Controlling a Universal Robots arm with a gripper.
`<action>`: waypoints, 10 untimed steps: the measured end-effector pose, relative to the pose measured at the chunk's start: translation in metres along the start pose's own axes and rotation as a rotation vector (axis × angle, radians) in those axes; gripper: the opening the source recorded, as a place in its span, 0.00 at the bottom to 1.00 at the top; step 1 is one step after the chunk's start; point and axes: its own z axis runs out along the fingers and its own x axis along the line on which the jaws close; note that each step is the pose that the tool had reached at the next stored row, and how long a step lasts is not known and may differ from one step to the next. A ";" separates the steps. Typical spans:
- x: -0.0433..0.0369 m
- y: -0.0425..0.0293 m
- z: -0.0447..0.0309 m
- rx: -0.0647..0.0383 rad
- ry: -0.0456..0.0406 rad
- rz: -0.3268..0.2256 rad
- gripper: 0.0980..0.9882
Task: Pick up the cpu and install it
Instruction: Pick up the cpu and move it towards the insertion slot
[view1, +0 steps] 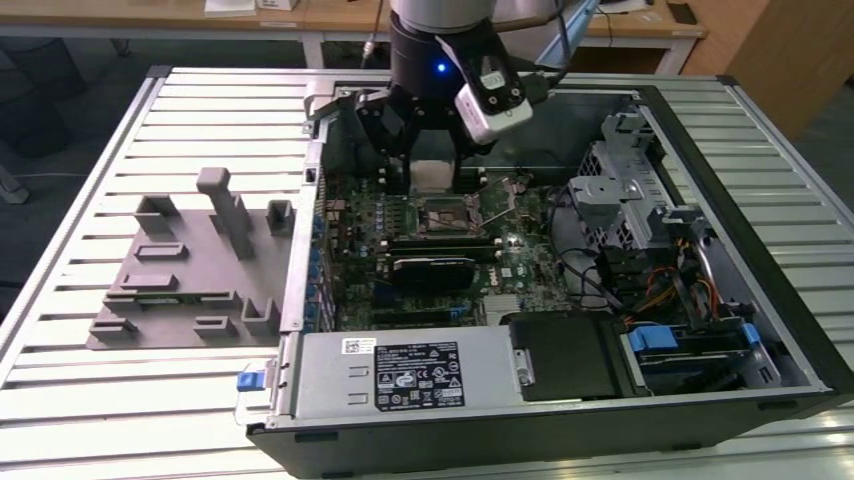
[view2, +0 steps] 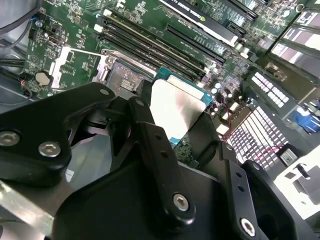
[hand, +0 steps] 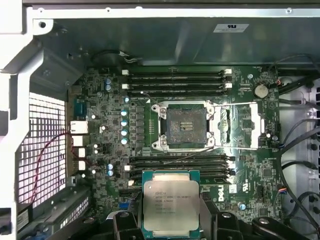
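Note:
The cpu, a flat square chip with a silvery top plate, hangs between my gripper's fingers, which are shut on its edges. In the exterior view it hovers inside the open computer case, just above and behind the empty cpu socket on the green motherboard. In the first wrist view the cpu sits a short way from the open socket, with black fingers on both sides. In the second wrist view the cpu is clamped in my gripper.
The socket's metal load plate lies folded open beside it. A black module and memory slots flank the socket. A drive cage and power supply fill the case. A grey plastic fixture stands on the slatted table.

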 end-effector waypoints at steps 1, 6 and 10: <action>-0.0005 0.0001 0.0013 0.000 0.0002 0.000 0.50; -0.0034 0.0004 0.0083 0.000 0.0015 0.000 0.50; -0.0052 0.0015 0.0144 0.000 0.0029 0.000 0.50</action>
